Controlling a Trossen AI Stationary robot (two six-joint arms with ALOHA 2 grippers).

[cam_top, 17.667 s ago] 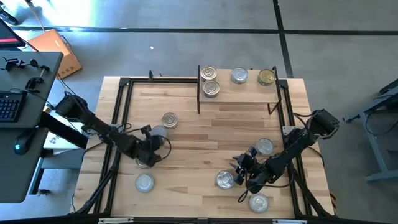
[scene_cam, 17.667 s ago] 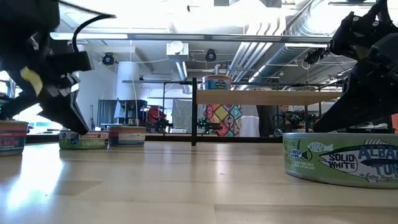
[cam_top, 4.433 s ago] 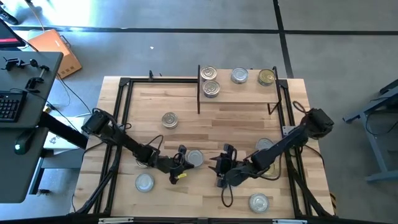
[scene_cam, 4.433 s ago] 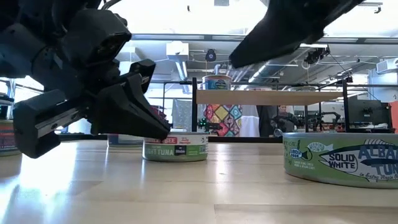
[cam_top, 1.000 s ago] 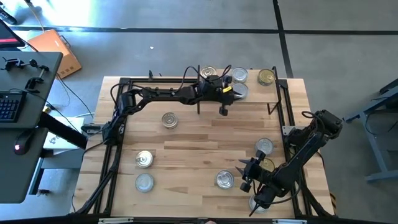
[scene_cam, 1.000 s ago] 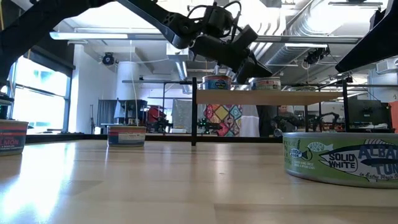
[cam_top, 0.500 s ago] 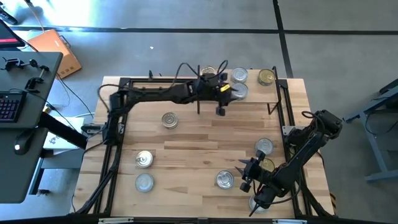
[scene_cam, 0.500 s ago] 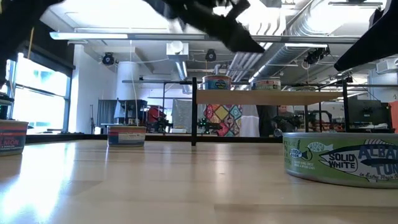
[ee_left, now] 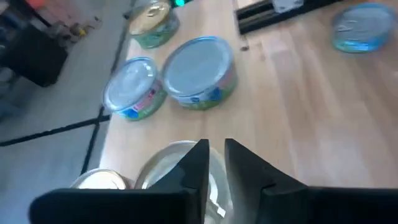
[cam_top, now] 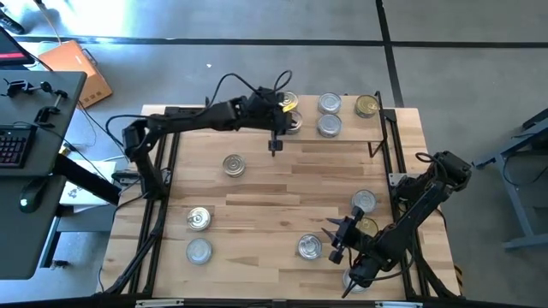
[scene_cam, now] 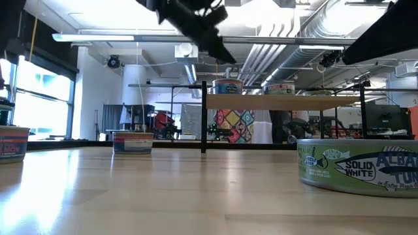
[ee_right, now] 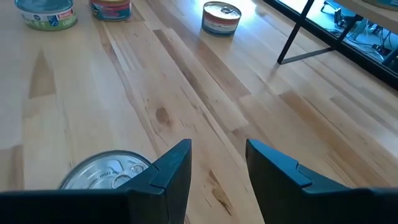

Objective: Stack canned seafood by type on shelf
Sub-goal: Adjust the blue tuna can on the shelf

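Shelf (cam_top: 342,134) is holding roughly 5 tins; 7 are waiting below. Left gripper (ee_left: 214,163), nearly closed, empty, is hovering over shelf's left end.

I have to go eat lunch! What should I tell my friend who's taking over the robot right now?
Left claw: holds no tin, at the shelf's left end.
Right claw: open and empty, low over the table, beside a silver tin.
Done: five tins on the shelf, all lying single, including the gold tin at its right end. The left pair is partly under the arm.
Left: at least five tins on the table; the right arm may hide more. Move them up, then stack the matching kinds.
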